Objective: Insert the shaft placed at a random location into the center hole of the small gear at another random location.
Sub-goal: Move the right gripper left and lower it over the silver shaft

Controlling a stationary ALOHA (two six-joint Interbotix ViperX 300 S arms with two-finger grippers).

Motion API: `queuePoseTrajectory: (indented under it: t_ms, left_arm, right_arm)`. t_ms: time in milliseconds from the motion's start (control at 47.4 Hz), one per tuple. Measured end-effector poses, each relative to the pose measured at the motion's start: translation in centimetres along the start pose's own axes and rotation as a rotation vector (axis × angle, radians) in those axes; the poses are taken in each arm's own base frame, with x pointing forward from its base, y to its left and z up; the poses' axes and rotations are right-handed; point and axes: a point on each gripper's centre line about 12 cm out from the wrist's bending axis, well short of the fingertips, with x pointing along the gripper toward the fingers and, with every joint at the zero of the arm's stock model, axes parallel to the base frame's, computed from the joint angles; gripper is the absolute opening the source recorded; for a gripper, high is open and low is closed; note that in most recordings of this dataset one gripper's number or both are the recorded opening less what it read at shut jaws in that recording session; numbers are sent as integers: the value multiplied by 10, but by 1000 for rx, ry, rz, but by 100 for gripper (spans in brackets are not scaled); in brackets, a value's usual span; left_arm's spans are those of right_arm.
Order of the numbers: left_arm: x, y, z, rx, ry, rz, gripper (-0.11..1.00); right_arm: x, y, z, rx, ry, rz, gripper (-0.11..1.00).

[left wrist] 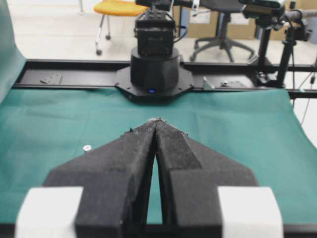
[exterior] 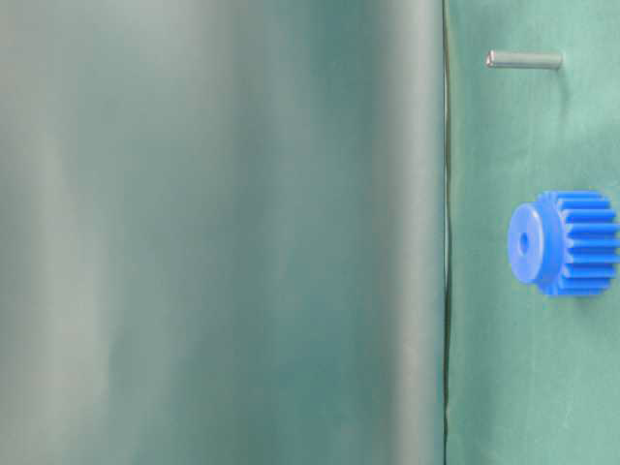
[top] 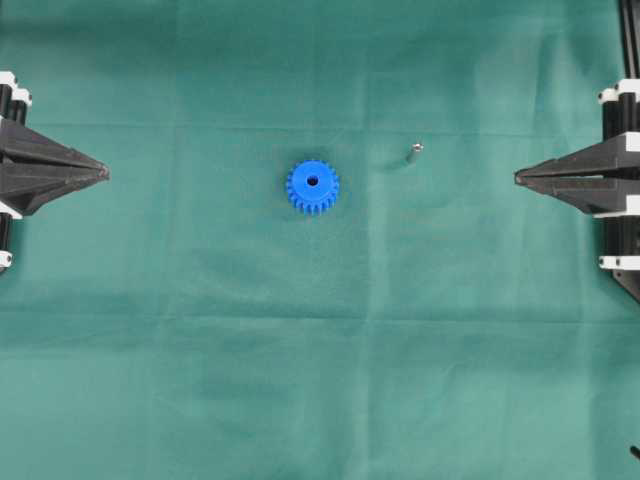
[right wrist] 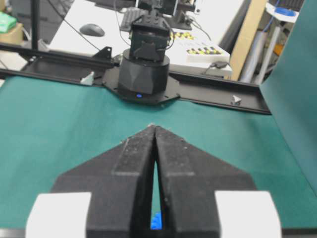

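Between claws, shaft (top: 415, 150) nr right claw (top: 518, 178)

Both arms at rest, fingertips facing inward.
The left gripper (top: 104, 172) and the right gripper (top: 518, 178) sit level at opposite edges, each with jaws pressed together to a point, holding nothing.

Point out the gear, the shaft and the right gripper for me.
gear (top: 312, 186): overhead view, on its hub face.
shaft (top: 415, 150): overhead view, on its shiny top end.
right gripper (top: 519, 178): overhead view, at its closed tips.
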Motion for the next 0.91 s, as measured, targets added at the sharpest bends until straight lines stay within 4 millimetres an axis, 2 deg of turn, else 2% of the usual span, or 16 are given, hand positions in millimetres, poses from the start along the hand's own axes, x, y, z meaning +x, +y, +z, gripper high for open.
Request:
queuePoseTrajectory:
  t_ms: [105,274,527,612,675,780,823,907]
  left_arm:
    - [0,1,1,-10,-9,7,0]
    - [0,1,2,-16,-14,9,0]
    - [0,1,1,-19,-12,8,0]
    - [-1,1,1,-22,-11,8,0]
    - [-1,1,-1,-22,-8,8,0]
    - [-1,1,-3,-25,-3,8,0]
    - [-1,1,-3,-25,-2,8,0]
    - [-2,1,-4,-26,0,8,0]
  right_arm:
    - [2,-5,-2,-3,9,-23,0]
    - [13,-21,-17,-1,59,-100,0]
    - [37,-47,-65,25,183,-199,2]
    - [44,-54,-85,36,223,-224,21]
    - [48,-60,-100,49,254,-246,41]
    - [52,-71,-124,72,298,-296,69]
    - [53,-76,-133,79,312,-316,69]
    - [54,-82,-149,90,338,-345,60]
